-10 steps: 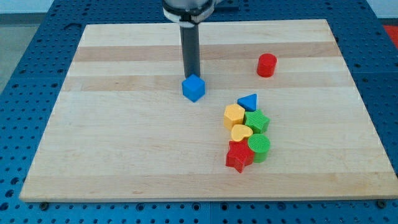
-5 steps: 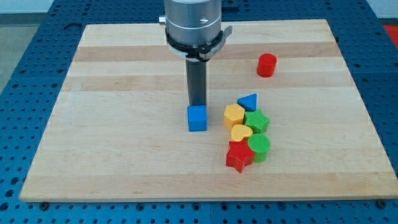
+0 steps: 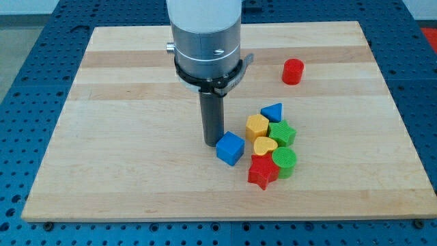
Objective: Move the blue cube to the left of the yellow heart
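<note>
The blue cube (image 3: 230,148) sits on the wooden board (image 3: 123,157), turned a little, just left of the yellow heart (image 3: 264,145) with a small gap between them. My tip (image 3: 212,142) rests on the board against the cube's upper left side. The rod rises from there to the wide grey arm end above.
A cluster lies to the cube's right: a yellow hexagon (image 3: 257,126), a blue triangle (image 3: 272,111), a green star (image 3: 283,133), a green cylinder (image 3: 285,161) and a red star (image 3: 262,171). A red cylinder (image 3: 293,71) stands alone near the view's top right.
My tip has moved down the view, pushing the blue cube down and to the right. The cube has gone from mid-board to just beside the yellow heart and has rotated slightly.
</note>
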Motion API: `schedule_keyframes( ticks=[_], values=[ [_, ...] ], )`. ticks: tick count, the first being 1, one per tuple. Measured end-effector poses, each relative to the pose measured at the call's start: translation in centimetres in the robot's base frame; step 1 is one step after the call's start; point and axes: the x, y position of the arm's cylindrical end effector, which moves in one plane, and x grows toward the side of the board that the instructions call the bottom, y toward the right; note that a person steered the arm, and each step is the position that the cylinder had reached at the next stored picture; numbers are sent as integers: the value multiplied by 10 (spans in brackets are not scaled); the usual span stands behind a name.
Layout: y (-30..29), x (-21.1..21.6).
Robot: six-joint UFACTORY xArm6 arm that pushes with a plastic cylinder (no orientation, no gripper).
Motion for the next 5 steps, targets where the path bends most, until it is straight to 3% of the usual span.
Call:
schedule_keyframes(
  ticks=[3,4,5],
  values=[
    [38,2],
    [19,1],
    [-26,-28]
  ],
)
